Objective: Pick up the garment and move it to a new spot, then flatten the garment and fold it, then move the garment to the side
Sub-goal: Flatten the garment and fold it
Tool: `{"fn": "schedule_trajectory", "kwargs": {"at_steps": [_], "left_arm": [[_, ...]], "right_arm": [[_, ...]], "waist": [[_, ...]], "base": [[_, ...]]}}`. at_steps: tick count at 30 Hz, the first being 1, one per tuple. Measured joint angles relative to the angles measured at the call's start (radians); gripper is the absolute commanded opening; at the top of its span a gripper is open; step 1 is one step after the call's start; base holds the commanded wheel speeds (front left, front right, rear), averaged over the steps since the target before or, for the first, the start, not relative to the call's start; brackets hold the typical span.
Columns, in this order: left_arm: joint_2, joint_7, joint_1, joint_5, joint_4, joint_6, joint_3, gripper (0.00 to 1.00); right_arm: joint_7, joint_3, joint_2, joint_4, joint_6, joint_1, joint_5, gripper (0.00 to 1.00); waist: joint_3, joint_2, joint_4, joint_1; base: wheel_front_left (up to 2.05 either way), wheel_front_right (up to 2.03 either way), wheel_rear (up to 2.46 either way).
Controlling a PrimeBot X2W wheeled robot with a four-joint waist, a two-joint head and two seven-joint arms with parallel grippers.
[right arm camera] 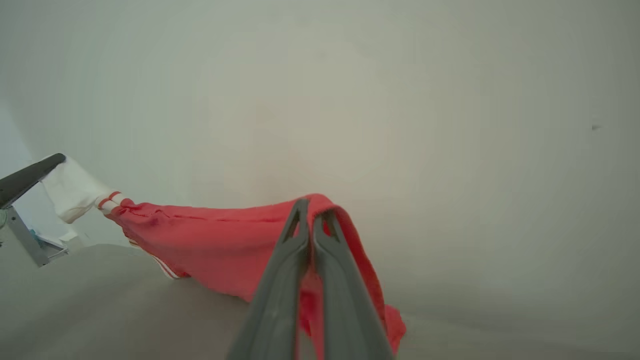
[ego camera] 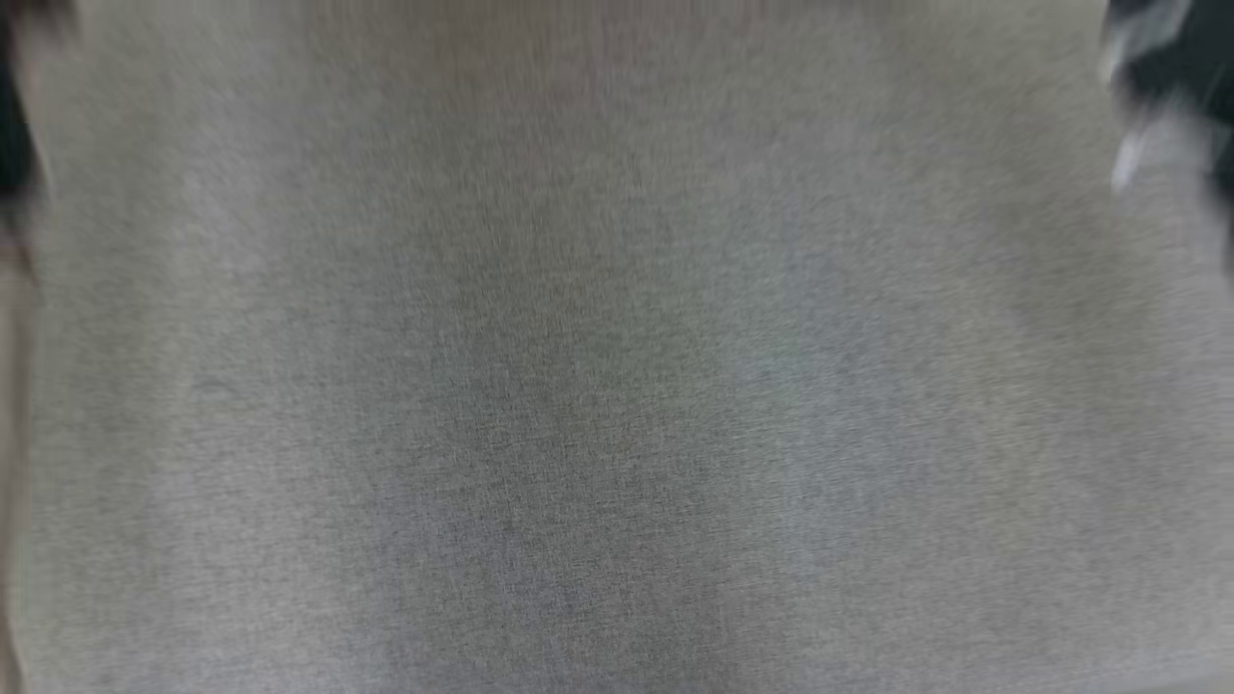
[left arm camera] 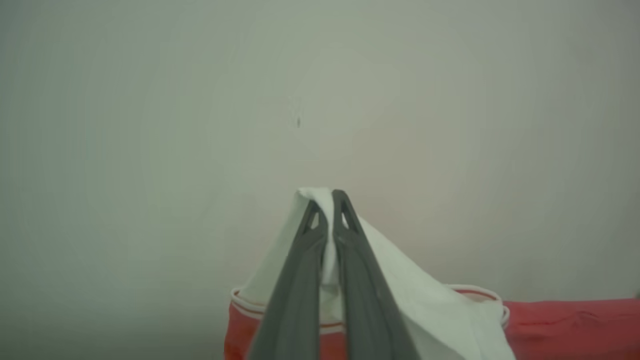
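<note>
With your left gripper [left arm camera: 327, 200] pinching the white end of the garment [right arm camera: 215, 240] and your right gripper [right arm camera: 312, 207] its red edge, hold it taut over the grey surface [right arm camera: 75, 305] and lower both ends evenly

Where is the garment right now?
The garment hangs between both grippers: in the left wrist view the left gripper pinches its white end, in the right wrist view the right gripper pinches its red edge, over the grey surface.

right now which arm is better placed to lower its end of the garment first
Right, probably: both grip the garment, but red cloth below the right gripper hangs close to the grey surface; the left gripper holds the white end up.
</note>
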Motion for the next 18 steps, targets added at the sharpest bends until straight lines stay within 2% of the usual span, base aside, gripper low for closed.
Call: {"fn": "schedule_trajectory", "kwargs": {"at_steps": [3,7,9,13,18], "left_arm": [[0.021,-0.002,0.261,-0.011,-0.192,0.072,0.033,0.00],[0.010,-0.002,0.616,-0.021,-0.440,0.189,0.083,0.00],[0.004,-0.002,0.769,-0.021,-0.537,0.226,0.087,0.00],[-0.049,-0.002,1.001,-0.037,-0.650,0.264,0.118,0.00],[-0.140,-0.003,1.190,-0.048,-0.693,0.258,0.154,0.00]], "right_arm": [[0.000,-0.044,-0.012,-0.070,0.000,0.191,-0.020,0.00],[0.000,-0.094,-0.014,-0.127,0.000,0.434,-0.030,0.00],[0.000,-0.121,-0.013,-0.146,0.000,0.539,-0.033,0.00],[0.000,-0.158,-0.015,-0.173,0.000,0.714,-0.046,0.00],[0.000,-0.203,-0.011,-0.179,0.000,0.907,-0.064,0.00]], "waist": [[-0.053,0.0000,-0.003,-0.0001],[-0.120,0.0000,-0.011,-0.0002],[-0.151,-0.0002,-0.014,-0.0003],[-0.204,-0.0002,-0.017,-0.0003],[-0.257,-0.0002,-0.009,-0.0003]], "base": [[0.00,0.00,0.00],[0.00,0.00,0.00],[0.00,0.00,0.00],[0.00,0.00,0.00],[0.00,0.00,0.00]]}}
